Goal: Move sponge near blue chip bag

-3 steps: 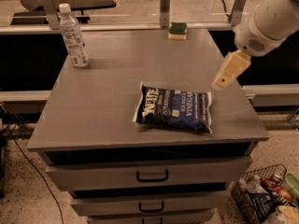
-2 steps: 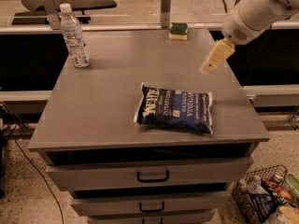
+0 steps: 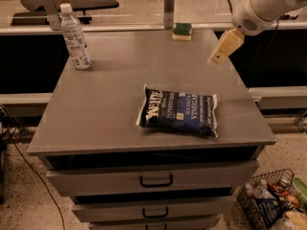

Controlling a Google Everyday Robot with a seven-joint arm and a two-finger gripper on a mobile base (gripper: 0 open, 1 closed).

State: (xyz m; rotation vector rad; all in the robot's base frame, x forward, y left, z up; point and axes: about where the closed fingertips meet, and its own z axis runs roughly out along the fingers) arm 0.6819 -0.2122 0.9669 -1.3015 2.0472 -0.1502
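Grey worktop [image 3: 110, 104] ahead: the sponge [image 3: 182, 31] sits at the far edge, twelve o'clock, well apart from the blue chip bag [image 3: 180, 113] near five o'clock. My hand [image 3: 223, 48] hovers at two o'clock, off the sponge; apart or together, I can't tell. Pickup not yet made. There's bare room between them and at the bag's nine o'clock.

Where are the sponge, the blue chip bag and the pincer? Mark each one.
sponge [image 3: 182, 30], camera view, on its green top.
blue chip bag [image 3: 180, 112], camera view, middle of its printed face.
pincer [image 3: 217, 57], camera view, near its tip, in the air by the edge of the table [image 3: 96, 109].
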